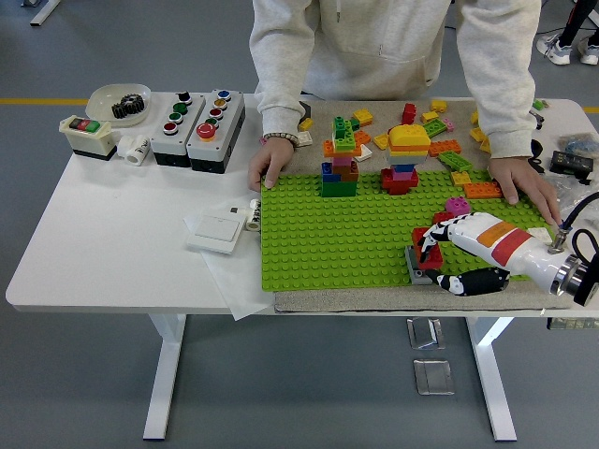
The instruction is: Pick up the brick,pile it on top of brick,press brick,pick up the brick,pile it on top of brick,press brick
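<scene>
White robot hand [440, 253] w/ black fingertips, orange-red wrist band; person [393, 56] wears grey hoodie.

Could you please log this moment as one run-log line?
right hand: pressing red brick onto grey brick | green baseplate: held by person's hands | left arm: out of view

Right hand [447, 251] low over the table, fingers [429, 241] curled.

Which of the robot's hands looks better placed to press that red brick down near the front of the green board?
The right hand. Its fingers are already on the red brick, which sits on a gray brick at the green baseplate's near edge. No left arm shows in the picture, so the right seems the only practical choice.
</scene>
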Action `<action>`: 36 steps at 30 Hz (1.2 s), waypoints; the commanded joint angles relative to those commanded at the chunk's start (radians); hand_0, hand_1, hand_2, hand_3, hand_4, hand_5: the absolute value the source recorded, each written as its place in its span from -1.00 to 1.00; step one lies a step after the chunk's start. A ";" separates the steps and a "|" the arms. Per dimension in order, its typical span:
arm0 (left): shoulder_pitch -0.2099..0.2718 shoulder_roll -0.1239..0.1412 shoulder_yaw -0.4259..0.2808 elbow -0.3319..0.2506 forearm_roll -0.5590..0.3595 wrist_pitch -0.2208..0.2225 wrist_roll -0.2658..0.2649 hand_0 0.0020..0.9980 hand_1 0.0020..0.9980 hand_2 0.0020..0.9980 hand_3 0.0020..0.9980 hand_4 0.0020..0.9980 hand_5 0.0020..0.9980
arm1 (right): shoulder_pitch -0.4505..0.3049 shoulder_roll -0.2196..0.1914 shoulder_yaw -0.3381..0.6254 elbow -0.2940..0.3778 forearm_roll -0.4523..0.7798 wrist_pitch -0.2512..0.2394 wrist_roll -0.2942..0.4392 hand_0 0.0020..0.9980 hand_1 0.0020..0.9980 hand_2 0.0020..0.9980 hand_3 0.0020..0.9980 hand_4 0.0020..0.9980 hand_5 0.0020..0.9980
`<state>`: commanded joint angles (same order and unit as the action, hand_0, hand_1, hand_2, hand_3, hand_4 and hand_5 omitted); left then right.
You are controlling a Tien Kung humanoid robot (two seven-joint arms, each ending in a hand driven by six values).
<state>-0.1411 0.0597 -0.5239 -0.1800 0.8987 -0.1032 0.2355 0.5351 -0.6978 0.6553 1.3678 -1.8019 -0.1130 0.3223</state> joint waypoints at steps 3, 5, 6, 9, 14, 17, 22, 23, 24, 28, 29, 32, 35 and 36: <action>0.000 0.000 0.001 0.000 -0.002 0.000 0.000 0.64 0.43 0.21 0.08 0.07 0.10 | 0.001 0.002 0.001 -0.009 0.001 0.001 -0.001 0.34 0.28 0.36 0.10 0.22 -0.33; -0.001 0.000 0.002 0.000 -0.003 0.000 0.000 0.64 0.43 0.21 0.08 0.07 0.11 | 0.001 0.002 0.000 -0.014 0.001 0.002 -0.001 0.34 0.27 0.36 0.10 0.22 -0.33; -0.001 0.000 0.002 0.000 -0.003 0.000 0.000 0.64 0.43 0.21 0.08 0.07 0.11 | 0.001 0.002 0.000 -0.016 0.002 0.003 -0.001 0.34 0.27 0.36 0.10 0.22 -0.33; -0.001 0.000 0.002 0.000 -0.003 0.000 0.000 0.64 0.43 0.21 0.08 0.07 0.11 | 0.001 0.003 -0.002 -0.020 0.004 0.005 -0.001 0.34 0.27 0.36 0.10 0.22 -0.33; -0.001 0.000 0.004 0.000 -0.006 0.000 -0.001 0.65 0.43 0.21 0.08 0.07 0.11 | 0.001 0.004 -0.006 -0.025 0.005 0.009 -0.001 0.34 0.27 0.36 0.10 0.23 -0.33; -0.001 0.000 0.004 0.000 -0.007 0.000 -0.001 0.64 0.43 0.21 0.08 0.07 0.11 | 0.000 0.004 -0.007 -0.024 0.004 0.009 -0.001 0.34 0.27 0.36 0.11 0.24 -0.33; -0.001 0.000 0.002 0.000 -0.005 0.001 -0.001 0.64 0.43 0.21 0.08 0.07 0.11 | 0.000 0.005 -0.008 -0.021 0.001 0.010 -0.003 0.34 0.27 0.36 0.11 0.24 -0.33; -0.001 0.000 0.001 0.000 -0.004 0.001 -0.001 0.64 0.43 0.21 0.08 0.07 0.11 | 0.000 0.004 -0.008 -0.020 0.000 0.011 -0.003 0.34 0.27 0.36 0.11 0.24 -0.33; -0.001 -0.001 0.000 0.000 -0.003 0.001 0.000 0.64 0.43 0.21 0.08 0.07 0.11 | -0.001 0.004 -0.009 -0.019 0.000 0.011 -0.003 0.34 0.27 0.36 0.11 0.24 -0.33; 0.000 -0.001 -0.006 0.000 0.001 0.001 0.001 0.64 0.43 0.21 0.08 0.07 0.11 | -0.002 0.003 -0.010 -0.015 -0.002 0.011 -0.003 0.34 0.26 0.36 0.11 0.24 -0.34; 0.001 -0.001 -0.007 0.000 0.002 0.001 0.001 0.64 0.43 0.21 0.08 0.07 0.11 | -0.002 0.003 -0.010 -0.014 -0.002 0.011 -0.003 0.34 0.26 0.36 0.11 0.24 -0.34; 0.001 -0.001 -0.002 0.000 -0.002 0.000 0.000 0.64 0.43 0.21 0.08 0.07 0.11 | -0.005 0.004 -0.006 -0.010 0.000 -0.001 -0.002 0.34 0.26 0.36 0.11 0.24 -0.34; 0.003 -0.001 0.002 0.000 -0.003 0.000 0.000 0.65 0.43 0.21 0.08 0.07 0.11 | -0.010 0.002 0.005 -0.003 0.007 -0.022 0.001 0.34 0.26 0.36 0.11 0.24 -0.34; 0.003 -0.001 0.002 0.000 -0.003 -0.001 0.000 0.65 0.43 0.21 0.08 0.07 0.11 | -0.011 0.002 0.007 -0.002 0.008 -0.024 0.001 0.34 0.26 0.36 0.11 0.24 -0.34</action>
<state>-0.1381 0.0590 -0.5221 -0.1800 0.8957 -0.1037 0.2350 0.5245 -0.6960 0.6620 1.3658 -1.7942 -0.1371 0.3237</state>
